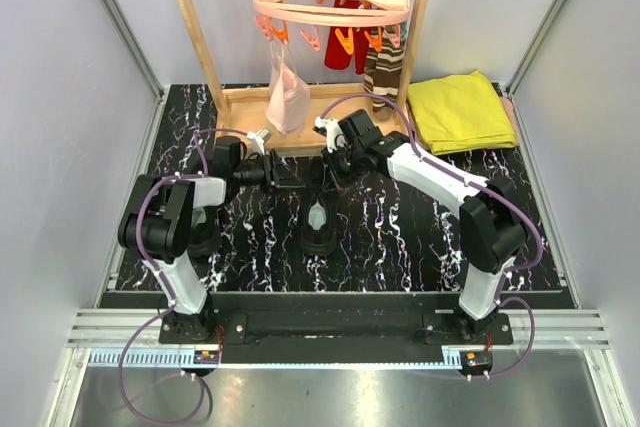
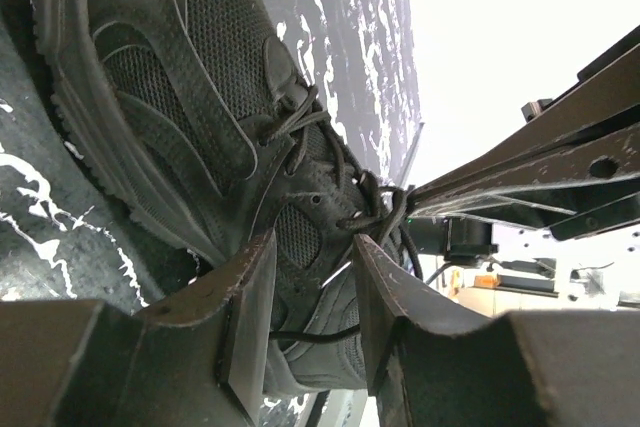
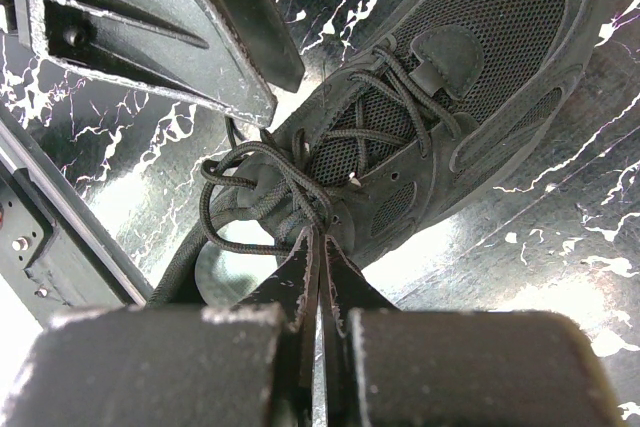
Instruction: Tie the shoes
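One black shoe [image 3: 470,97] lies on the marbled table between both grippers. It also shows in the left wrist view [image 2: 190,97]. My right gripper [image 3: 320,235] is shut, with its tips pinching the black laces [image 3: 268,175] at the looped knot near the shoe's collar. My left gripper [image 2: 312,247] is open beside the shoe's laces, and a thin lace strand [image 2: 312,333] crosses the gap between its fingers. In the top view the left gripper [image 1: 272,172] and right gripper [image 1: 330,162] meet over this shoe. The shoe's opening [image 1: 318,227], with a pale insole, sits just in front of them.
A wooden rack [image 1: 195,27] stands at the back with an orange peg hanger [image 1: 330,2]. A pink cloth [image 1: 287,92], red cloth [image 1: 345,47] and striped socks [image 1: 383,72] hang from it. A folded yellow towel [image 1: 460,112] lies at the back right.
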Robot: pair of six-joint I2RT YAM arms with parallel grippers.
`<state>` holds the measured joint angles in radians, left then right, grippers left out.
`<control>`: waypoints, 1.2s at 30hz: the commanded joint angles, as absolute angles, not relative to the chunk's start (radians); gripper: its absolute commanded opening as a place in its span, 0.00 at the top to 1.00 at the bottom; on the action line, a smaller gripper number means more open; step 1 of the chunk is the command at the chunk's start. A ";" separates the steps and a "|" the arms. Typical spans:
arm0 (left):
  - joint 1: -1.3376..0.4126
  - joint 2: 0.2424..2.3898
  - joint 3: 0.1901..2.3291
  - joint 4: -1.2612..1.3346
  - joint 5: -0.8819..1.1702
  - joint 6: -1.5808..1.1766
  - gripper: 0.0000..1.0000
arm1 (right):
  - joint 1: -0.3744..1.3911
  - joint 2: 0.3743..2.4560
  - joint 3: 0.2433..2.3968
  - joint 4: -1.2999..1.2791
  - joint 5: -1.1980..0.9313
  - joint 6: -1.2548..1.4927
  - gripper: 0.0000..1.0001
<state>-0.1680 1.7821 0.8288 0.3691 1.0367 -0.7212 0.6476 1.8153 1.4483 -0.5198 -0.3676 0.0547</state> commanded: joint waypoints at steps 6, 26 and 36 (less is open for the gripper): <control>-0.166 1.801 0.825 0.528 1.084 -0.814 0.63 | 0.643 1.810 1.480 -0.499 -0.373 0.051 1.00; -0.153 1.786 0.752 0.635 1.103 -0.873 0.67 | 0.643 1.821 1.488 -0.497 -0.373 0.052 1.00; -0.155 1.790 0.739 0.718 1.115 -0.945 0.87 | 0.643 1.819 1.491 -0.499 -0.374 0.052 1.00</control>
<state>-0.1589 1.7912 0.7433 0.6212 1.0805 -0.9180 0.6476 1.8156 1.4487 -0.5198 -0.3676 0.0544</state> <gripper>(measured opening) 0.165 0.006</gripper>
